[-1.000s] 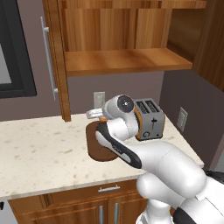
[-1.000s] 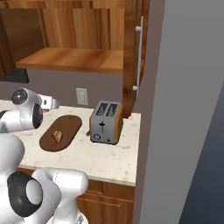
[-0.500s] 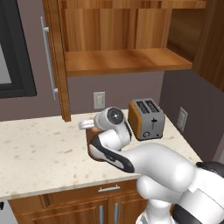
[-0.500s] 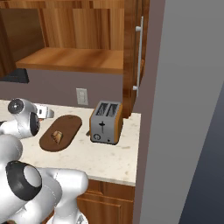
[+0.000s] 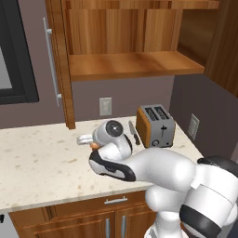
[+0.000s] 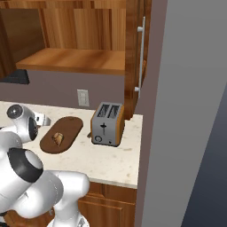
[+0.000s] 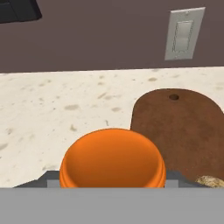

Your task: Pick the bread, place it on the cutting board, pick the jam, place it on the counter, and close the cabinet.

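The jam (image 7: 112, 158), an orange jar, sits low and centre in the hand view, gripped between the two jaws of the claw (image 7: 112, 177), which stand part-way closed against its sides. In the left base view a sliver of orange shows at the claw (image 5: 93, 143), low over the surface (image 5: 37, 158) and left of the toaster (image 5: 155, 125). Whether the jar touches the surface cannot be told.

Just right of the jar lies the board (image 7: 183, 127), dark brown and oval, with a small hole near its far end. The bread (image 6: 57, 138) rests on the board (image 6: 66, 131) toward its near end; in the hand view its tan edge (image 7: 212, 181) shows at the lower right. A wall outlet (image 7: 183, 34) is set in the grey wall behind the board.

A dark knife (image 5: 134, 133) lies on the surface between arm and toaster. Above, the cabinet (image 5: 130, 42) stands open, its left door (image 5: 58, 60) swung out edge-on with a silver bar handle (image 5: 50, 60), the shelf bare.
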